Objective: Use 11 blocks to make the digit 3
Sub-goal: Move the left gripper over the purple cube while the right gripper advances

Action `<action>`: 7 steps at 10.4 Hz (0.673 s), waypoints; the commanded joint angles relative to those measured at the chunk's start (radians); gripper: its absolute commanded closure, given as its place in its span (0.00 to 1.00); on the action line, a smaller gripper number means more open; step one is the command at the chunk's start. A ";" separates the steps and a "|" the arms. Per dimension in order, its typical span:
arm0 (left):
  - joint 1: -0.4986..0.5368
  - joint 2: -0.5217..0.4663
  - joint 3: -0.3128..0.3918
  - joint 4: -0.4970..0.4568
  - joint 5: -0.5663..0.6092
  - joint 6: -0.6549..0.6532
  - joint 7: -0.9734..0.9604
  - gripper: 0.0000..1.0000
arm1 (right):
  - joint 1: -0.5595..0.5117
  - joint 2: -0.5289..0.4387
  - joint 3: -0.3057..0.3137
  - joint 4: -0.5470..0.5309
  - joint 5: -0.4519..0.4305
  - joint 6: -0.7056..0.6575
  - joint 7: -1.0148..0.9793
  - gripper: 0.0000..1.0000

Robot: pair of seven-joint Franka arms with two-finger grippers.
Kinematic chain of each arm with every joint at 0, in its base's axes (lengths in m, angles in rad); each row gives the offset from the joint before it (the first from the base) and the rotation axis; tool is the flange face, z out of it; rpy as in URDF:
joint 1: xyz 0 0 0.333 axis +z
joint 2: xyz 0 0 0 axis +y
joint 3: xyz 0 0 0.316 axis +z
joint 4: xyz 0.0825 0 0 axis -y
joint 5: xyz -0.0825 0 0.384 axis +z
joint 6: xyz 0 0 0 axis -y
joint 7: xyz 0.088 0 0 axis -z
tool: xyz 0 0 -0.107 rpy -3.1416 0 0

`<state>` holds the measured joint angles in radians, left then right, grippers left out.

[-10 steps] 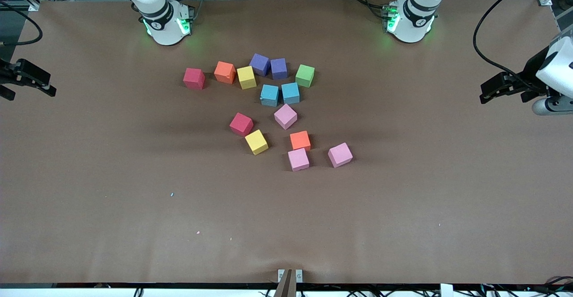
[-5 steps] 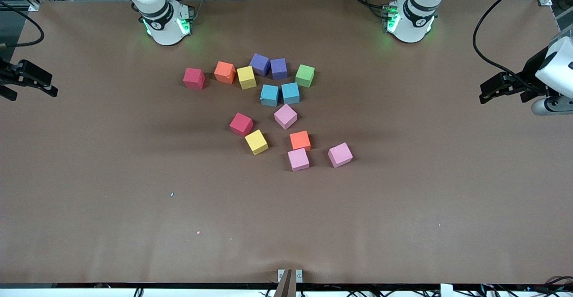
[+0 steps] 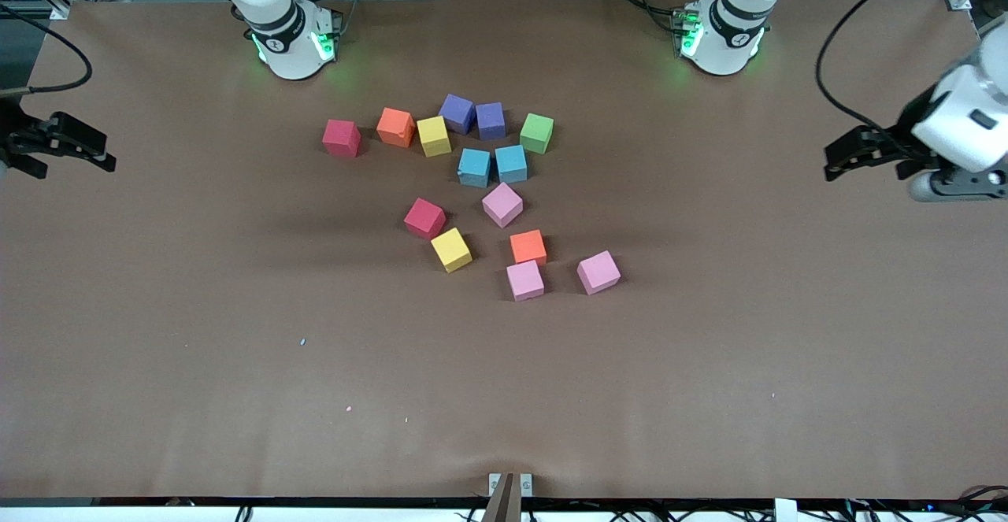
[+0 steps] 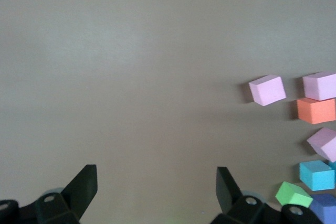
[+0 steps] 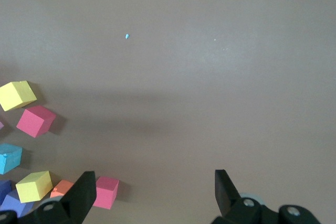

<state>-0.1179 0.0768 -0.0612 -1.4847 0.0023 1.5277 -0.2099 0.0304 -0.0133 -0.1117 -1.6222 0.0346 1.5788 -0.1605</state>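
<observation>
Across the middle of the tabletop (image 3: 709,364) I see the small matte foam cubes (image 3: 502,204) lying loose, with no digit formed yet. Red, orange, yellow, two purple and green make a ragged row. Two blue ones touch at its six o'clock, and pink, red, yellow and orange strays lie nearer the front camera. I have my left tool (image 3: 829,161) hanging wide open and empty over the left arm's end, and my right tool (image 3: 106,153) likewise over the right arm's end. My worry is crowding: the yellow cube (image 3: 434,135) sits tight against a purple cube (image 3: 457,112), so a finger dropping beside one would likely shove its neighbour. I count more than eleven cubes, so spares could clutter the figure, and both arms reaching in together could clash.
</observation>
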 commanded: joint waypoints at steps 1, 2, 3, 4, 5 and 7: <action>-0.035 0.015 -0.086 -0.017 0.001 0.000 -0.155 0.00 | 0.016 0.010 -0.003 -0.024 0.001 -0.002 0.010 0.00; -0.039 0.029 -0.142 -0.016 0.001 0.000 -0.208 0.00 | 0.025 0.019 -0.003 -0.034 0.001 -0.003 0.010 0.00; -0.039 0.052 -0.193 -0.016 -0.001 0.000 -0.257 0.00 | 0.037 0.036 -0.002 -0.053 0.001 -0.003 0.009 0.00; -0.039 0.079 -0.228 -0.017 -0.028 0.002 -0.275 0.00 | 0.054 0.047 -0.002 -0.079 0.002 -0.003 0.010 0.00; -0.046 0.107 -0.235 -0.017 -0.056 0.006 -0.279 0.00 | 0.071 0.046 -0.002 -0.120 0.002 -0.003 0.009 0.00; -0.135 0.165 -0.236 -0.017 -0.062 0.044 -0.381 0.00 | 0.126 0.032 0.000 -0.217 0.005 -0.002 0.010 0.00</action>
<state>-0.1957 0.2040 -0.2990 -1.5089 -0.0413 1.5456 -0.5100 0.1171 0.0438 -0.1089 -1.7671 0.0349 1.5751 -0.1606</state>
